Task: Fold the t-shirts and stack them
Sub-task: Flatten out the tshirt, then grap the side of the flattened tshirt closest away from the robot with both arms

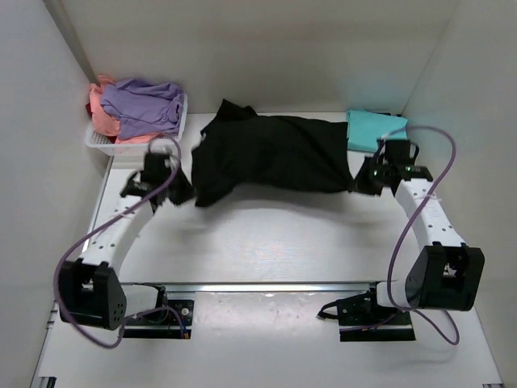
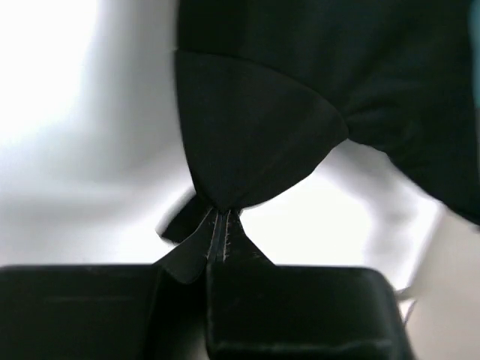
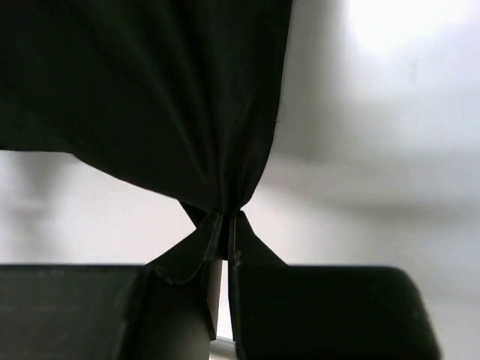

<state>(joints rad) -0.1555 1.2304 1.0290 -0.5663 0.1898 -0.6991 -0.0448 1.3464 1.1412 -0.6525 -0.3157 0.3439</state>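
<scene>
We saw the white table (image 1: 266, 242) under everything. The black t-shirt (image 1: 271, 158) was stretched between the two arms over the table's middle, and its shadow fell on the surface below. At the far left corner sat the white mesh basket (image 1: 95, 144), heaped with the lavender t-shirt (image 1: 141, 105), the salmon-pink t-shirt (image 1: 103, 120) and a sliver of the red t-shirt (image 1: 91, 106). The teal t-shirt (image 1: 373, 129) lay at the far right, just behind the black one's right end. The left gripper (image 2: 220, 214) was clenched on the black cloth's left edge. The right gripper (image 3: 227, 217) pinched its right edge tight.
</scene>
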